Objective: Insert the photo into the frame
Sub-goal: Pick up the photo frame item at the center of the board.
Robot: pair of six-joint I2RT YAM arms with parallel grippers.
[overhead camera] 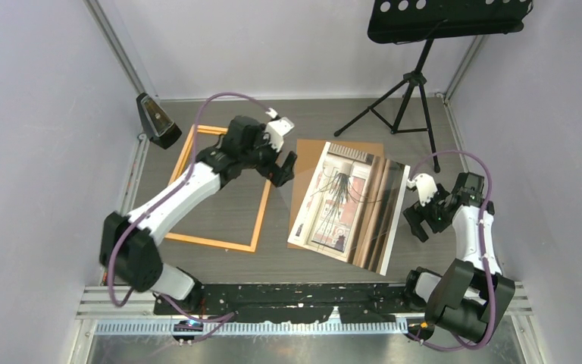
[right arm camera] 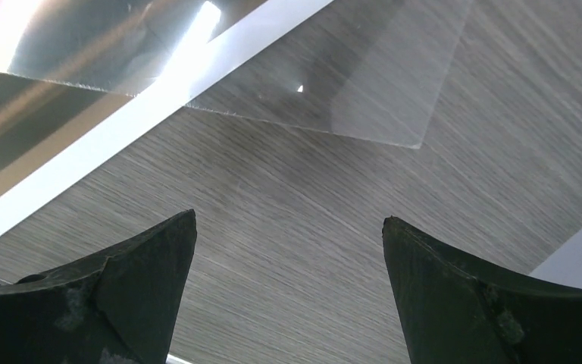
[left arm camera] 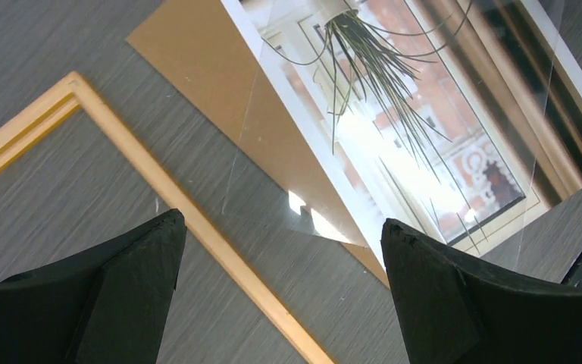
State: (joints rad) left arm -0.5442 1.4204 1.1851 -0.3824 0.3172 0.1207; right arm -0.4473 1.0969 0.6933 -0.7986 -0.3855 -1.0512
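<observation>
Orange frame [overhead camera: 212,243] partly hidden behind left gripper [overhead camera: 284,173], jaws apart; right gripper [overhead camera: 417,220] likewise apart; photo [overhead camera: 337,201] partly under clear sheet [overhead camera: 385,227].

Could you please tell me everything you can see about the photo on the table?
The photo is a large rectangular paper print with a white border, showing a curtained window, a spiky plant hanging in front and red brickwork beyond. It lies flat and face up on a brown backing board, which shows along its left and far sides. A clear sheet lies skewed over most of it, catching glare. It sits right of the orange frame, apart from it.
</observation>
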